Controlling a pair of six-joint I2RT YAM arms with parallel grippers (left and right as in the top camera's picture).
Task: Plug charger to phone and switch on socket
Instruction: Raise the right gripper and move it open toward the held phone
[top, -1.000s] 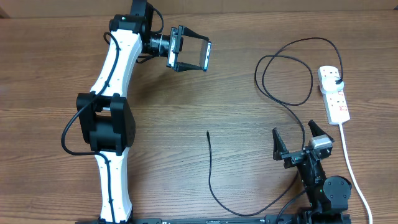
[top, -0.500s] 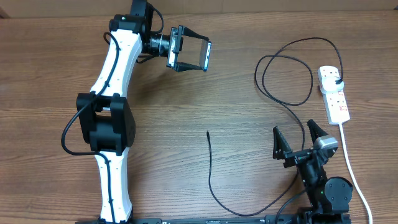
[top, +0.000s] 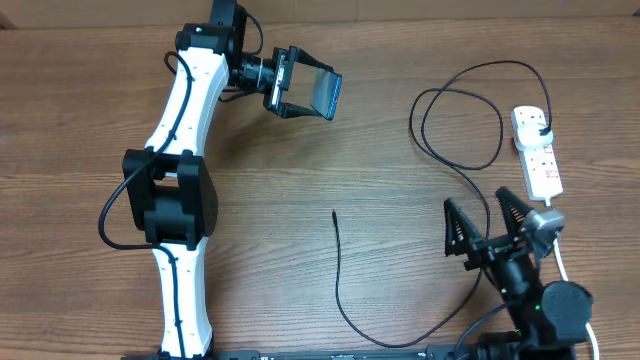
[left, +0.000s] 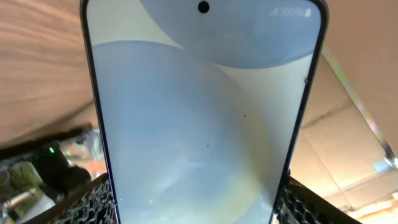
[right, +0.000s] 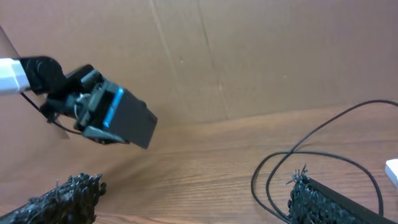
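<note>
Left jaws clamp the phone (top: 322, 93) by its long edges, held in the air over the far edge of the desk (top: 400, 60), left of centre, screen lit; its lower end is cut off in the left wrist view. Right jaws gape wide and empty by the near right corner. The charger (top: 338, 262) tip lies loose mid-desk, well apart from both. Its cable passes behind the right arm, then loops to the socket (top: 540, 165) at the right edge.

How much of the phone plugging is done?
Done: the white charger plug sits in the white power strip. In hand: the left gripper holds the slim light-screened phone up. Left: the thin black cable's tip lies loose on the table; the right gripper is open, empty.
</note>
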